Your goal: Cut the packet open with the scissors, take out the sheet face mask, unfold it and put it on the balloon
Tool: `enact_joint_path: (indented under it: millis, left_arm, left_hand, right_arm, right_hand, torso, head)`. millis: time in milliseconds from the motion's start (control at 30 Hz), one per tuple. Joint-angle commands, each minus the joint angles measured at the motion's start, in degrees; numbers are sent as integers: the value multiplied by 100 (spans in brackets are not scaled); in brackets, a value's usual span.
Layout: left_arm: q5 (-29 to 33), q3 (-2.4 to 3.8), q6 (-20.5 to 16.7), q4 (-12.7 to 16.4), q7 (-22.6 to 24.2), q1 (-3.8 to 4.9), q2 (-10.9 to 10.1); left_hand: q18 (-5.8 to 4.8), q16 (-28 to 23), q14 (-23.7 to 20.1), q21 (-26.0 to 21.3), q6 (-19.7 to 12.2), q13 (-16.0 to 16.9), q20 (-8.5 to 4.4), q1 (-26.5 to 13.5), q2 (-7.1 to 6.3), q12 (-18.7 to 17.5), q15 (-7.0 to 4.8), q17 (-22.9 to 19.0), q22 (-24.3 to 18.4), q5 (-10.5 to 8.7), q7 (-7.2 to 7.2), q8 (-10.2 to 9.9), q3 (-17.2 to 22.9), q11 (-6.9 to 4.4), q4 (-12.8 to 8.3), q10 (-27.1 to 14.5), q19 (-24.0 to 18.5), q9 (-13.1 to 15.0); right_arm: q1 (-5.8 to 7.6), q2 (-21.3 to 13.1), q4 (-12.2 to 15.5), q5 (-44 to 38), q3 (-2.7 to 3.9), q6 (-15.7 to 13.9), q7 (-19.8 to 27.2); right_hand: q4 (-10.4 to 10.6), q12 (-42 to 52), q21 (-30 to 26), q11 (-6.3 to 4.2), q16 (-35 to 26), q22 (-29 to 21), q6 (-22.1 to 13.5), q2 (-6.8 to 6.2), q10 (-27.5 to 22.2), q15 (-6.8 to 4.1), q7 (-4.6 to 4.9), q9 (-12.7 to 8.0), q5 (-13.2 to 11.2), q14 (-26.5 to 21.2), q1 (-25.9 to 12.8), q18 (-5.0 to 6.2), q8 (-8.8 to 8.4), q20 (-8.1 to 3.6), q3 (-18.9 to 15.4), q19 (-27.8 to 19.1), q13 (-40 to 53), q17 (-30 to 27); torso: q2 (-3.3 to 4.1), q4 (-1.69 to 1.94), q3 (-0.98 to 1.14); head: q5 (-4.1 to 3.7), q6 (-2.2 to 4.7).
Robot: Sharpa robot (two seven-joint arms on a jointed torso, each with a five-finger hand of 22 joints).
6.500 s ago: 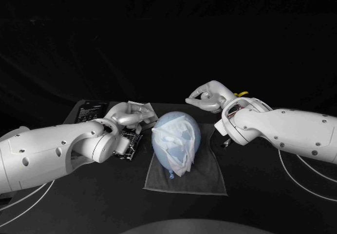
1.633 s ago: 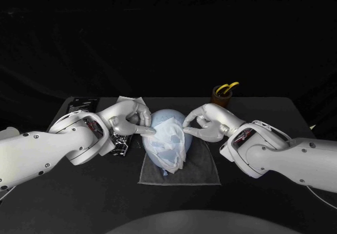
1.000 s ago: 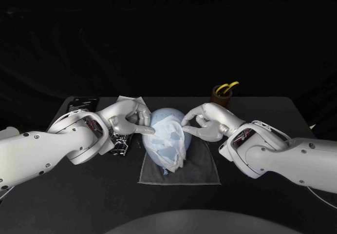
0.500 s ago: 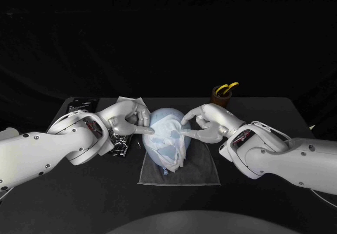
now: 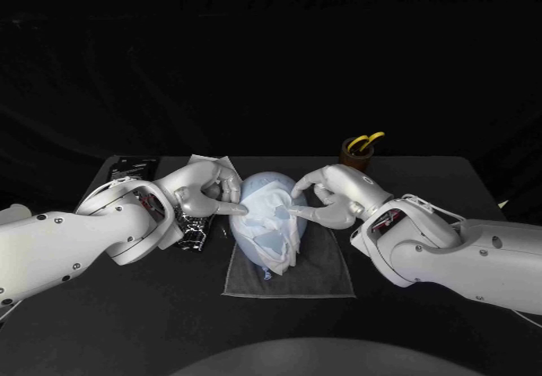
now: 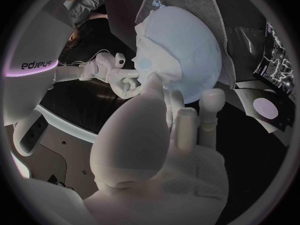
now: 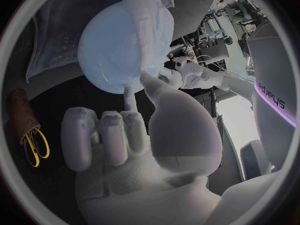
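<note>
A: Nearest the robot, short of both hands: a grey cloth [image 5: 291, 280] lies flat on the black table [image 5: 158, 317].

B: What is on it?

A: The balloon [image 5: 261, 186], pale blue, lies lengthwise between the two hands with its knot end toward the robot. The sheet face mask [image 5: 271, 227] is draped over it, white and rumpled. The balloon's far end shows bare beyond the fingertips.

B: Left hand [image 5: 206, 190]?

A: It is against the balloon's flank. The thumb and a fingertip are closed on the mask's edge, and the other fingers are curled back from the balloon, as the left wrist view confirms.

B: Right hand [image 5: 331, 196]?

A: It is on the opposite flank. The thumb and a fingertip are a little apart at the mask's edge, and the other fingers are curled in.

B: Outboard of the left hand?

A: A dark glossy packet [image 5: 194, 229] sits just beside the left wrist, off the cloth. A black printed card [image 5: 135, 168] lies past it.

B: Farthest entry?

A: Beyond the right hand and well apart from it, yellow-handled scissors [image 5: 363, 141] stand upright in a brown holder [image 5: 357, 159].
</note>
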Motion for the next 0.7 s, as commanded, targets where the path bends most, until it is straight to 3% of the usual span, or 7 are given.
enact_joint_path:
  millis: [33, 267, 700]
  left_arm:
    - [45, 1, 7, 3, -9, -7, 2]
    - [51, 1, 39, -30, -34, -7, 9]
    - [-26, 1, 57, -142, -128, -7, 65]
  left_hand:
    - [-60, 31, 34, 25, 19, 11, -9, 29, 43, 38, 4, 9, 5, -12, -12, 26, -21, -4, 0, 51, 39, 6]
    - [-59, 31, 40, 27, 23, 17, -12, 29, 45, 48, 1, 23, 5, -12, -16, 35, -23, -8, -1, 57, 39, 12]
    - [-59, 32, 47, 32, 28, 31, -18, 49, 55, 66, -7, 34, 7, -11, -26, 54, -19, -17, -5, 64, 39, 25]
  right_arm:
    - [-9, -1, 20, -472, 0, -353, -339]
    - [-12, -16, 53, -554, 0, -499, -318]
    - [-14, -33, 72, -349, 1, -443, -177]
  right_hand:
    - [14, 19, -8, 3, 20, 1315, 25, -19, 609, 26, -6, 11, -35, 598, -31, 64, 3, 37, -56, 331, 1506, 1509]
    - [63, 19, -31, 25, 20, 1309, -85, -23, 609, 38, 24, 4, -34, 598, -11, 69, -62, 44, -157, 322, 1506, 1509]
    - [236, 16, -60, 59, 20, 1301, -169, -23, 607, 71, 58, 9, -35, 598, -76, 74, -134, 71, -402, 310, 1505, 1509]
  torso:
    - [-1, 0, 4]
    - [0, -9, 5]
    - [1, -4, 4]
  head:
    - [6, 5]
    - [14, 12]
    - [15, -7]
